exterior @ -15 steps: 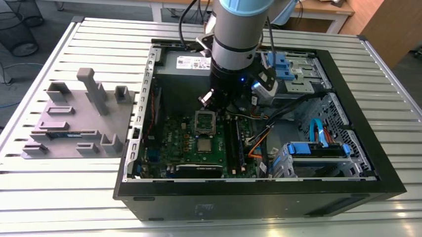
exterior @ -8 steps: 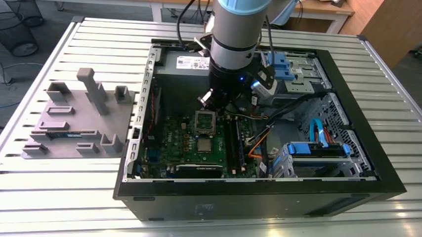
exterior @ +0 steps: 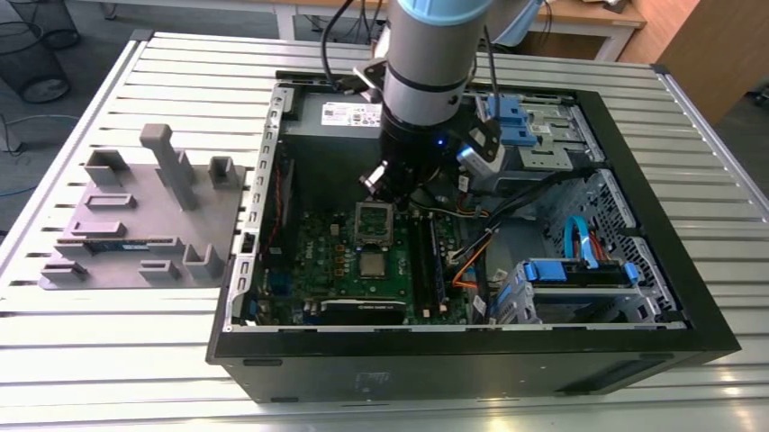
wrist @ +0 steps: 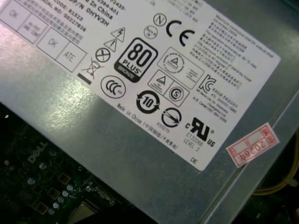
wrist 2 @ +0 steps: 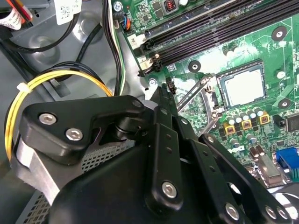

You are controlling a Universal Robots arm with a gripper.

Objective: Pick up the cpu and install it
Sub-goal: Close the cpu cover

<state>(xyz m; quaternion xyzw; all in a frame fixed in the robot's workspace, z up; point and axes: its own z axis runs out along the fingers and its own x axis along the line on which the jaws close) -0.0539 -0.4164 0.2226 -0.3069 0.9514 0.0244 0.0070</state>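
The cpu (exterior: 375,264) is a small silver square lying flat in the socket on the green motherboard (exterior: 315,261) inside the open computer case. The second wrist view shows the cpu (wrist 2: 240,87) inside the socket's black rim. The metal socket frame (exterior: 375,221) stands flipped open just behind it, with its wire lever (wrist 2: 194,93) raised. My gripper (exterior: 388,185) hangs on the arm above the back of the socket frame and holds nothing that I can see. In the second wrist view the gripper (wrist 2: 163,91) is a black linkage off to one side of the cpu.
The grey power supply (exterior: 342,112) sits at the back of the case, and its label (wrist: 140,70) is close to the first wrist camera. Black memory slots (wrist 2: 210,28) and yellow cables (wrist 2: 46,81) flank the socket. Blue drive bays (exterior: 577,272) are at the exterior view's right, a grey fixture plate (exterior: 132,216) at its left.
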